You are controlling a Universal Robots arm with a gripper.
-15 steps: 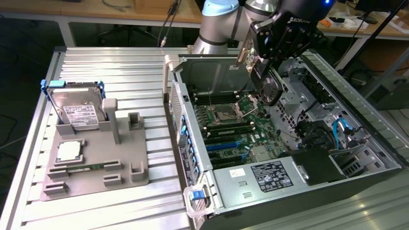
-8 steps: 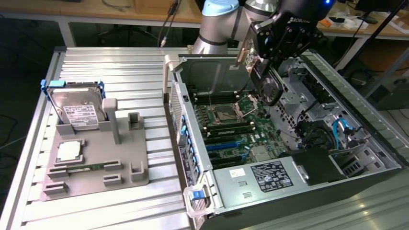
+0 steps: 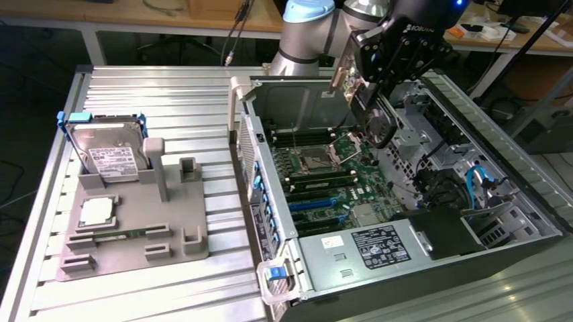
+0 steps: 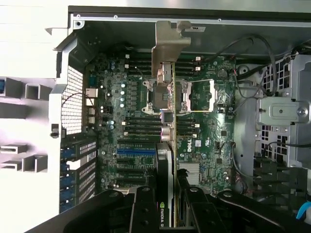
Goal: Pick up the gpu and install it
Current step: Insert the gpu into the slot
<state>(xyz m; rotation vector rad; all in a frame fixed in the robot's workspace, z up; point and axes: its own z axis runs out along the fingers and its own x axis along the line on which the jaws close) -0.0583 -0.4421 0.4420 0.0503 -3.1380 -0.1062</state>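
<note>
White "ROBOTIQ" lettering runs across the black body of the hand (image 3: 374,86). The gpu (image 4: 165,170) carries "NVIDIA" on its edge, and the motherboard (image 4: 204,136) is printed "DELL". Stickers on the hard drive (image 3: 112,157) and power supply (image 3: 358,251) are too small to read.

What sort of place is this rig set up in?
Probably a robotics lab set up for PC assembly: an open computer case on a slotted aluminium table, a grey parts fixture holding a hard drive, wooden desks behind.
</note>
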